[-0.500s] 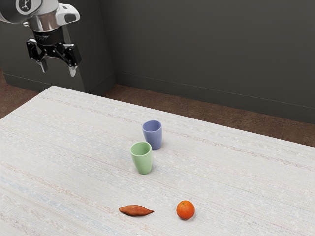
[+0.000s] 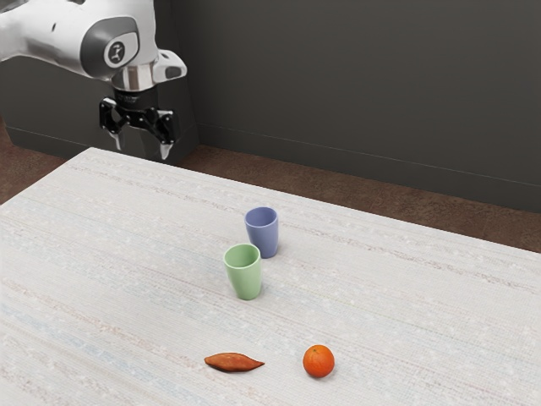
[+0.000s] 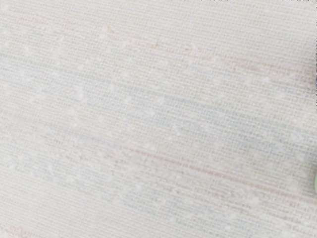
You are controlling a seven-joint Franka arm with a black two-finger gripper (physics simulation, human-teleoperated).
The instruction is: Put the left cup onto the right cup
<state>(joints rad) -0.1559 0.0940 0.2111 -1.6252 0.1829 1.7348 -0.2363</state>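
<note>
Hovering high over the table's (image 2: 406,279) far corner, gripper (image 2: 141,150) with fingers spread wide, gripping nothing.

Well apart from both cups down at mid-table: green cup (image 2: 243,271) upright, nearer the camera and toward the exterior view's left; blue cup (image 2: 262,231) upright just behind it toward the right, too close to tell whether touching. Broad bare tabletop between gripper and cups, more bare surface off to the exterior view's right. Toward the near edge, sweet potato (image 2: 234,362) and orange (image 2: 319,361) side by side, apart, clear of the cups. Dark wall (image 2: 380,76) behind the far edge. Round emblem (image 2: 114,52) on the arm's (image 2: 51,34) joint, too small to read.
</note>
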